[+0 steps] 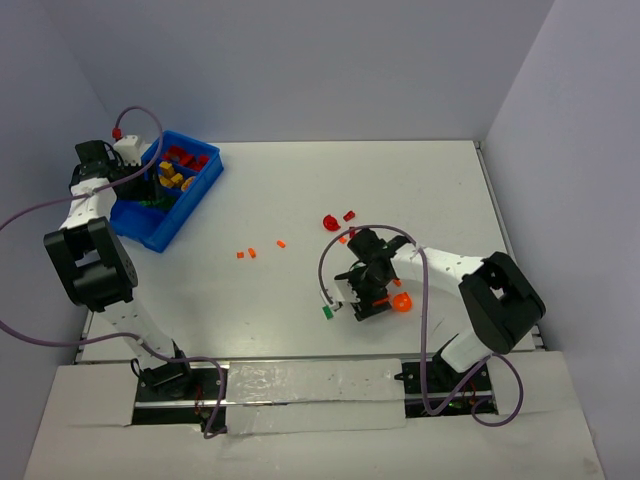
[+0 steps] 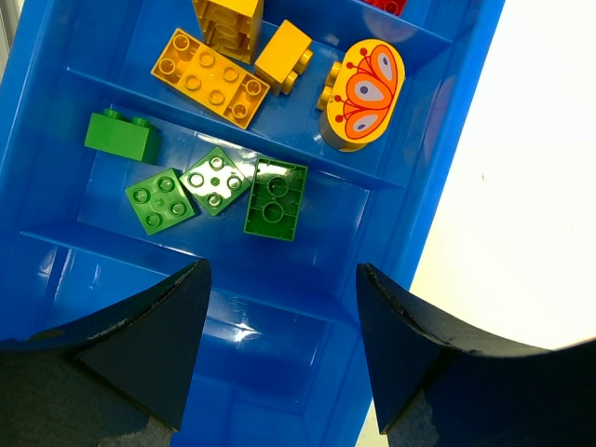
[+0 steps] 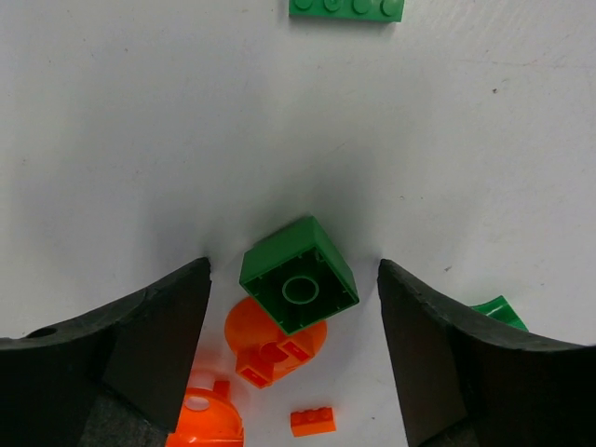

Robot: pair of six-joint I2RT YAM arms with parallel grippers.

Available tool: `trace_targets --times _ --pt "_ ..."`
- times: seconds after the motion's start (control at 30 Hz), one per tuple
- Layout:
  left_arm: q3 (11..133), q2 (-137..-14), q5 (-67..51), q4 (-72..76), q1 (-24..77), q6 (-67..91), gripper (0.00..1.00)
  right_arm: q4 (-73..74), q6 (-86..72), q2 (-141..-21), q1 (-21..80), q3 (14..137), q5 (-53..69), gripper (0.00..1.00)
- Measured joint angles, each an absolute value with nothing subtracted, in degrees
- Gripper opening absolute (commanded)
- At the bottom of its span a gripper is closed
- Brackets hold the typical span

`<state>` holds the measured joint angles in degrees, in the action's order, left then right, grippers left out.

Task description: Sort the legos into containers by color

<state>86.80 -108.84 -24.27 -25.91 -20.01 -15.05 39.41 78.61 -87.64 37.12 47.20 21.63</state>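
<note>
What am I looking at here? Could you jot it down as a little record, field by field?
bin: blue bin at the far left, divided inside
sorted so far: green bricks in one compartment, yellow bricks in the next
left pincer: open, empty, above the bin
right pincer: open, on either side of an upturned green brick, not touching it
unsorted: orange bits, red pieces

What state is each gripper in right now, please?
Left gripper: open, empty, over the bin.
Right gripper: open, straddling a green brick, not gripping it.
</note>
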Motion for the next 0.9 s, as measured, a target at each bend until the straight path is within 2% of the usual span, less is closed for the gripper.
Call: trace_targets --times 0.13,0.4,0.57,0.7,0.9 --pt "86.8 -108.8 -24.3 -25.9 -20.0 -15.0 0.72 39.2 79.4 -87.6 36.8 47.1 21.5 0.60" --pt "86.8 -108.8 -24.3 -25.9 -20.0 -14.6 0.72 37.5 80.2 -87.6 36.7 46.9 21.6 0.40" --pt "86.8 -108.8 -24.8 -25.9 -20.0 -14.1 0.73 37.3 79.0 -87.6 36.7 47.9 22.2 0.36" --pt "87.5 -108.8 -27.9 -26.1 -20.0 -13.2 0.74 38.3 74.8 -89.3 36.1 54.2 24.5 0.36" --pt "91.9 -108.4 -42.8 -27.0 -20.0 -8.2 0.75 36.3 62.5 -92.8 31.7 70.0 30.8 0.36"
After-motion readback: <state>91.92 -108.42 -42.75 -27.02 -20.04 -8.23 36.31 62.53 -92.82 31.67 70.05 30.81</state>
